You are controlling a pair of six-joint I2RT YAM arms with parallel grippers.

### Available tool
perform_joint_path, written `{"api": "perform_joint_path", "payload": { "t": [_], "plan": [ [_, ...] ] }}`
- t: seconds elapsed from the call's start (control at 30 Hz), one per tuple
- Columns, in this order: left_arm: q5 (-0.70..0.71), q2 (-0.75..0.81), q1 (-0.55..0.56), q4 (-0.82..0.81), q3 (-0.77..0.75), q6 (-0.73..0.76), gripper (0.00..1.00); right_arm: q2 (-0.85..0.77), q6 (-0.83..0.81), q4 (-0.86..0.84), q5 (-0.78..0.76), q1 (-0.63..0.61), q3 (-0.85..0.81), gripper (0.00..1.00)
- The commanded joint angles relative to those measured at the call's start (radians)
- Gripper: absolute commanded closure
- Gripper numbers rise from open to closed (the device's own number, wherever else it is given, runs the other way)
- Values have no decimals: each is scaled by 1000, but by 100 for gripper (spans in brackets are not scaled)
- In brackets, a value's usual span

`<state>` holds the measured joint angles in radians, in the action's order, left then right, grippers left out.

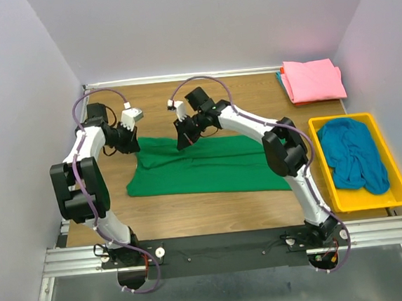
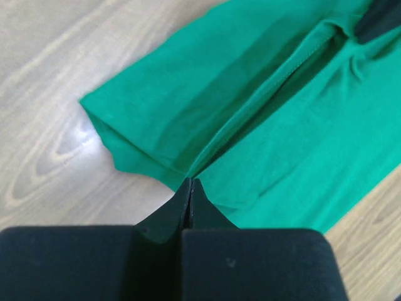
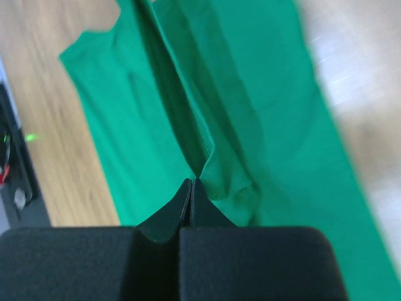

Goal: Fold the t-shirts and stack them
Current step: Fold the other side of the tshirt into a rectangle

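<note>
Though crumpled, teal t-shirt [image 1: 355, 152] in tray [image 1: 371, 199]

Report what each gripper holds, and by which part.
Both pinch the far edge of the green t-shirt: left gripper at its left corner, right gripper nearer the middle.

I read top view as bright: even overhead light, shadows faint and soft. Left wrist: white glare on worktop [image 2: 78, 135] at 9 o'clock; green t-shirt [image 2: 263, 113] folds crisp. Right wrist: worktop at 3 o'clock washed out, blurred; right gripper [image 3: 191, 183] at 6 o'clock black, detail lost.
</note>
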<state>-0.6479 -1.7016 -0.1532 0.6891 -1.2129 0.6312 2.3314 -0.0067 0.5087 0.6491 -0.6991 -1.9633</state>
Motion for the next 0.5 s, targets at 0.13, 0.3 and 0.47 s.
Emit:
{"api": "perform_joint_path", "payload": {
  "t": [0.13,0.3,0.47],
  "plan": [
    [4,97,-2,119,111,160,100,-122,-68,1,44,-36,176,99],
    [-2,160,-2,173,197,242,100,-170,-88,2,43,-42,250,100],
    [-4,178,0,187,251,277,100,-201,-122,2,31,-40,294,100]
  ]
}}
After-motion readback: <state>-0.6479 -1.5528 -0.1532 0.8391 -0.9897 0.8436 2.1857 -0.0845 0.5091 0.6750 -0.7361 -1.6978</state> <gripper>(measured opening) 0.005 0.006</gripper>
